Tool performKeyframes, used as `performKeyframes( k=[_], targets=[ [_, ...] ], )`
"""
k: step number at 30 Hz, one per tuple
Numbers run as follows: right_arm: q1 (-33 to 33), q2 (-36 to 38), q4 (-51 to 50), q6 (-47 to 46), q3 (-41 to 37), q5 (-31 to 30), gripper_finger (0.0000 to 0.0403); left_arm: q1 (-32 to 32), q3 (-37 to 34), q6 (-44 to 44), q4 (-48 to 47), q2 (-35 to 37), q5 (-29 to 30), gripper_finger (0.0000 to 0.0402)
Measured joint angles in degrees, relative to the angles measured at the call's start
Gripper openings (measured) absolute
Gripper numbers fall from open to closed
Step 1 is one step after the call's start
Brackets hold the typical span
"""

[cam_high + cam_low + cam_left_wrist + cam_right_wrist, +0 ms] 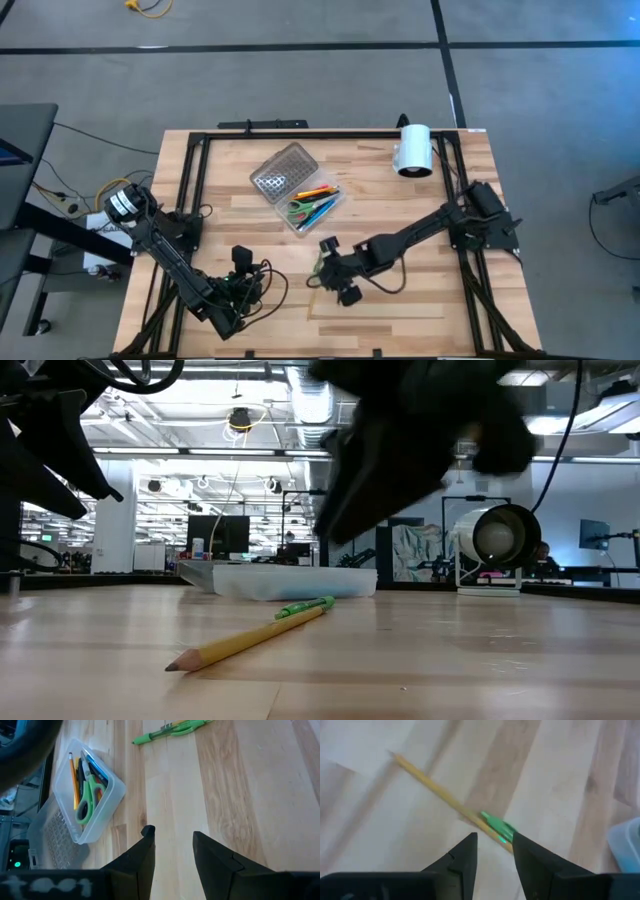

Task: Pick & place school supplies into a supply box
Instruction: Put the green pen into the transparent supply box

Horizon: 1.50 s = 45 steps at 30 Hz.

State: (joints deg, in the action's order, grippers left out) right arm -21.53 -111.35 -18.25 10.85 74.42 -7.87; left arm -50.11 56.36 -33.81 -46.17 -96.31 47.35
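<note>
- The supply box [318,207] sits open mid-worktop [420,300], with its grey dotted lid [283,170] flipped back flat beside it, so the tray can be loaded from above.
- Most of the school supplies are already in there: green-handled scissors [86,800] plus a bunch of pens and pencils [316,192] lying lengthwise, which looks like the only way they fit.
- Leftovers out on the bare wood: a yellow pencil [245,641] and a green pen [305,606], lying pretty much end to end, near the box but not in it.
- The right claw [494,851] is hanging right over that pair, jaws apart with nothing between them, and the green pen [497,827] sits just ahead of the gap. My guess is it's lining up to come down on one of them.
- The left claw [172,836] is parked near the front-left of the worktop, jaws also apart and empty, pointed toward the loose pen and pencil. Looks like it's just waiting.
- The white cylinder [413,150] at the back is well clear of everything.
</note>
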Motion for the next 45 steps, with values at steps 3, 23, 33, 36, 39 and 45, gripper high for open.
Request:
performKeyframes(
  k=[3, 23, 33, 36, 39, 45],
  targets=[
    [-2.0, 2.7, -3.9, -1.7, 1.3, -2.0, 0.0118, 0.0, 0.0, 0.0, 0.0, 0.0, 0.1, 0.0123],
    [-6.5, 8.5, -0.7, -0.2, 1.4, 4.7, 0.0118, 0.1, 0.0, 0.3, 0.1, 0.0, 1.1, 0.0123],
    [-3.8, -0.8, 5.9, 1.2, 1.5, 10.7, 0.0118, 0.4, 0.0, 0.3, 0.2, 0.0, 1.1, 0.0123],
    [-2.1, -3.0, 6.3, 1.2, 1.6, 9.9, 0.0118, 0.4, 0.0, 0.3, 0.2, 0.0, 1.1, 0.0123],
    [-0.5, -4.4, 6.1, 1.5, 1.6, 7.9, 0.0118, 0.4, 0.0, 0.3, 0.2, 0.0, 1.1, 0.0123],
    [2.6, -4.4, 5.3, 1.7, 1.1, 7.8, 0.0118, 0.4, 0.0, 0.3, 0.2, 0.0, 1.1, 0.0123]
  ],
)
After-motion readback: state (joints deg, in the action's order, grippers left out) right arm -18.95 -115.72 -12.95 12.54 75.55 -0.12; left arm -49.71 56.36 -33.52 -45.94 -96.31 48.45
